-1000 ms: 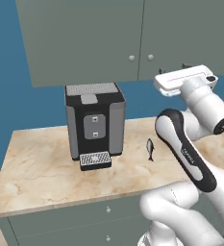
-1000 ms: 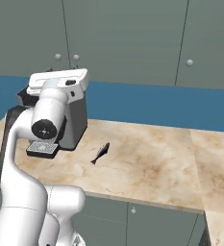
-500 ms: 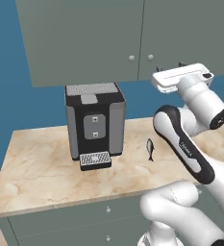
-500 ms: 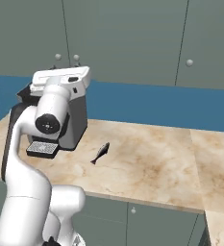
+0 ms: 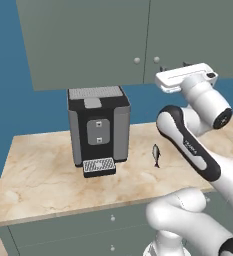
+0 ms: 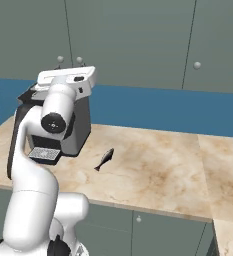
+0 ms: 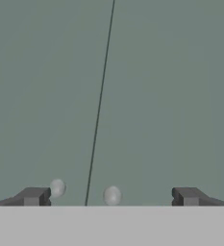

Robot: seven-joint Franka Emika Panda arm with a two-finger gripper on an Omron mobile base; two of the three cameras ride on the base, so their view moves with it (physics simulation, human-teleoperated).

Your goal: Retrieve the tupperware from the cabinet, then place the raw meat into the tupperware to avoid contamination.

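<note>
Gripper (image 7: 108,196) spread wide, empty, facing closed cabinet (image 7: 147,96). Door seam left of centre; right-door knob (image 7: 112,195) between fingertips, slightly low. Container presumably behind doors. Fish (image 5: 157,155) on counter (image 5: 48,175) below.

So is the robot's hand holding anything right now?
No, nothing. The gripper is open and empty, facing the closed cabinet doors near the knobs.

blue wall (image 5: 18,75), marble counter (image 6: 158,170), grey-green drawers (image 5: 63,232)

Matt grey-green cabinet (image 5: 88,40) doors, glossy marble-look counter (image 5: 43,175).
</note>
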